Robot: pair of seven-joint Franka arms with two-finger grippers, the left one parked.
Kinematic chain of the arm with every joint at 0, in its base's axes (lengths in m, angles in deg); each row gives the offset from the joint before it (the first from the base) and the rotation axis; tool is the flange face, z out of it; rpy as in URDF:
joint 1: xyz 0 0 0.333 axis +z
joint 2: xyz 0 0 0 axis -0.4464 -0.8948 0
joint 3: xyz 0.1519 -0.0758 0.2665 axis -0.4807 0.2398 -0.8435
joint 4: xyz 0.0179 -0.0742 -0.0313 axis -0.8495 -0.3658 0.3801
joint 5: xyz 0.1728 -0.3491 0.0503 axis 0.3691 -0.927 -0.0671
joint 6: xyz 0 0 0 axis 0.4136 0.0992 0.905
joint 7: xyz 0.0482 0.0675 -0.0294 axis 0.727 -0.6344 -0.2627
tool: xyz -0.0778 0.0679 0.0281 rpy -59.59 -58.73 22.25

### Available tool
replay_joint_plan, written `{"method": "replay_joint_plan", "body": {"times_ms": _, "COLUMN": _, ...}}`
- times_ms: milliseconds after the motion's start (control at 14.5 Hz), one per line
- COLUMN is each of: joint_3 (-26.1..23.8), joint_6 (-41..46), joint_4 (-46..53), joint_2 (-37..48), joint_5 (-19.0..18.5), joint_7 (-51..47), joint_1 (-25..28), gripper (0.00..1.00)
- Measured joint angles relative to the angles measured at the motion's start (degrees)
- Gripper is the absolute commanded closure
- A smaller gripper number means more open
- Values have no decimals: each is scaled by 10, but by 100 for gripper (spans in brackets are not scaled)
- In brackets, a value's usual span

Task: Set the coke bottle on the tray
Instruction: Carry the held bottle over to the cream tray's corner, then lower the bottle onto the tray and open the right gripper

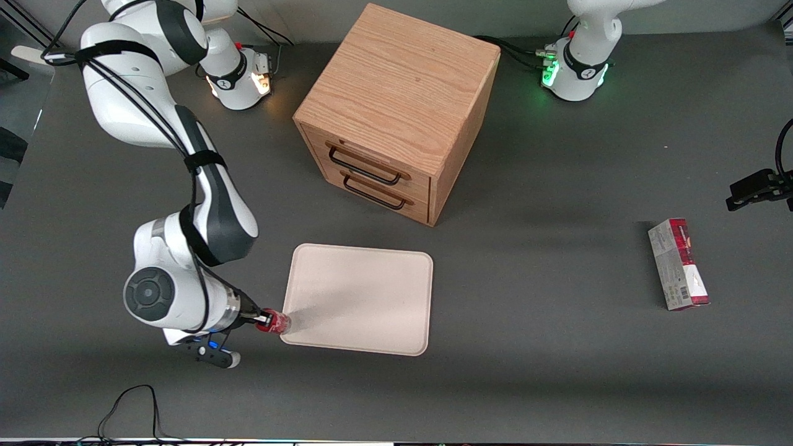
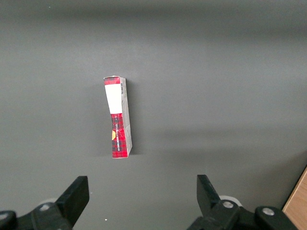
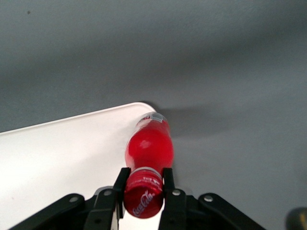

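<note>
The coke bottle (image 1: 274, 322) is a small red bottle with a red cap and white script logo. My right gripper (image 1: 265, 320) is shut on its cap, holding it over the corner of the tray (image 1: 365, 297) nearest the working arm and the front camera. In the right wrist view the black fingers (image 3: 122, 181) clamp the cap of the coke bottle (image 3: 149, 148), whose base hangs at the rim corner of the cream tray (image 3: 57, 153). I cannot tell whether the base touches the tray.
A wooden drawer cabinet (image 1: 396, 111) with two black handles stands farther from the front camera than the tray. A red-and-grey carton (image 1: 678, 264) lies toward the parked arm's end of the table; the left wrist view also shows the carton (image 2: 118, 117).
</note>
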Motion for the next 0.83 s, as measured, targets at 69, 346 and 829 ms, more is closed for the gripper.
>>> {"method": "replay_joint_plan", "body": {"times_ms": 69, "joint_3": 0, "joint_6": 0, "joint_4": 0, "joint_2": -1, "joint_5": 0, "joint_7": -7, "joint_1": 4, "gripper": 100}}
{"method": "replay_joint_plan", "body": {"times_ms": 346, "joint_3": 0, "joint_6": -1, "joint_4": 1, "joint_2": -2, "joint_5": 0, "joint_7": -39, "joint_1": 10, "gripper": 100}}
{"method": "replay_joint_plan", "body": {"times_ms": 829, "joint_3": 0, "joint_6": -1, "joint_4": 1, "joint_2": -8, "joint_5": -1, "joint_7": -95, "joint_1": 15, "gripper": 100}}
